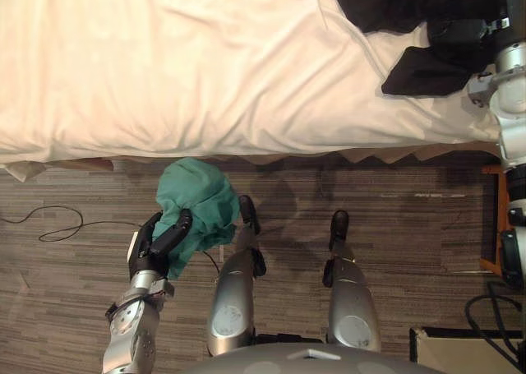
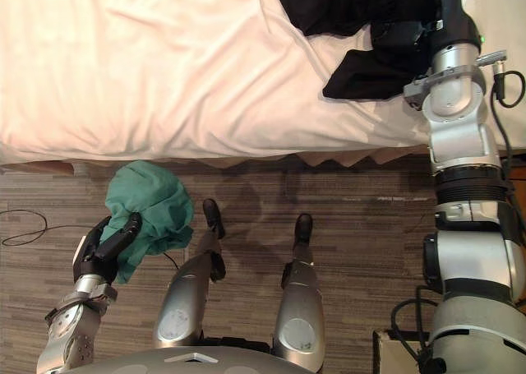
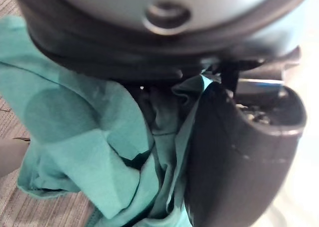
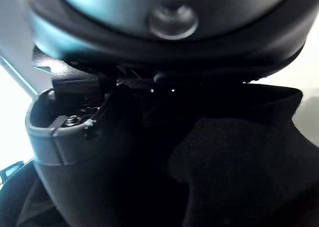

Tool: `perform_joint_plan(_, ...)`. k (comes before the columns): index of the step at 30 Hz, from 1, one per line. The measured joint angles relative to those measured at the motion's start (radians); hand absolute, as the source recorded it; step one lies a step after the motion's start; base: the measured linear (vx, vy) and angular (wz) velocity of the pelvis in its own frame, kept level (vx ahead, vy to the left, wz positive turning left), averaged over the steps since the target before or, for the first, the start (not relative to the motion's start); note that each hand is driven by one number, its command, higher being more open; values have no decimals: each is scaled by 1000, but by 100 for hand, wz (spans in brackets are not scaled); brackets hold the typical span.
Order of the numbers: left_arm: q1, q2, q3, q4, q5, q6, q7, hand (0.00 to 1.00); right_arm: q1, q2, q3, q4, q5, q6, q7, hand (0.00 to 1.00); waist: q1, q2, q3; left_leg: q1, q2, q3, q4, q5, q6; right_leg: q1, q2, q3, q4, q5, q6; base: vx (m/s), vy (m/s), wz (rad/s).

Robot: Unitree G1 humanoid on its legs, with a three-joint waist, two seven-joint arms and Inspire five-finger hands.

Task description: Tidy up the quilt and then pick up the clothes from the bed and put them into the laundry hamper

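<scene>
L hand point(image 1: 156, 244) grips bunched teal garment point(image 1: 196, 195); black clothes point(image 1: 411, 12) rumpled on bed point(image 1: 164, 62).

On my right-wrist feed the right hand point(image 4: 84, 152) sits dark and close, laid right against black clothes point(image 4: 249, 167) that bunch in thick soft folds beside it. A bright strip of white sheet point(image 4: 12, 102) shows past the hand's edge. I cannot make out its grip.

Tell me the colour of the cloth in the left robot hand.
Teal green cloth; left eye view.
</scene>
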Motion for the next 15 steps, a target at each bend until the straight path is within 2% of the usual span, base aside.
perform_joint_plan(2, 1, 0, -1, 5, 0, 2, -15, 0, 88, 32, -45, -47, 18, -17, -4, 0, 3, -1, 0, 21, 1, 7, 2, -2, -3, 18, 0, 3, 1, -1, -1, 23, -17, -6)
perform_joint_plan(5, 17, 6, 3, 4, 0, 2, -38, 0, 323, 187, -129, -183, 21, -29, -5, 0, 1, -26, -16, 102, 6, 26, 2, -19, -17, 89, 4, 8, 1, -18, -11, 59, -46, -14)
perform_joint_plan(7, 28, 8, 3, 23, 2, 4, -52, 0, 541, 354, -161, -276, 20, -54, 5, 0, -9, -62, -75, 139, 13, 31, -1, -38, -23, 121, 11, 12, 2, -41, -11, 69, -64, -12)
perform_joint_plan(8, 28, 8, 3, 32, 5, 6, -55, 0, 589, 397, -166, -287, 21, -61, 12, 0, -14, -71, -88, 149, 13, 31, -1, -41, -25, 131, 12, 12, 2, -46, -12, 95, -58, -7)
perform_joint_plan(9, 28, 7, 3, 56, 9, 13, -61, 0, 685, 486, -171, -307, 23, -69, 24, 0, -28, -93, -114, 173, 14, 35, -1, -51, -29, 152, 12, 14, 1, -56, -12, 80, -39, -8)
perform_joint_plan(12, 21, 1, 5, 110, 52, 39, -62, 0, 908, 684, -178, -309, 24, -65, 59, 0, -48, -145, -171, 233, 11, 48, 2, -72, -36, 204, 8, 24, 0, -73, -11, 119, -37, -13)
perform_joint_plan(13, 22, -9, 8, 126, 74, 45, -62, 0, 987, 739, -176, -292, 25, -59, 81, 0, -57, -159, -185, 258, 10, 55, 2, -80, -39, 223, 7, 30, 0, -78, -11, 133, -29, -13)
perform_joint_plan(15, 22, -33, 10, 149, 97, 52, -54, 0, 1085, 787, -154, -252, 35, -35, 111, 0, -60, -170, -202, 294, 10, 79, 3, -92, -43, 244, 7, 48, 0, -83, -11, 73, -8, -30)
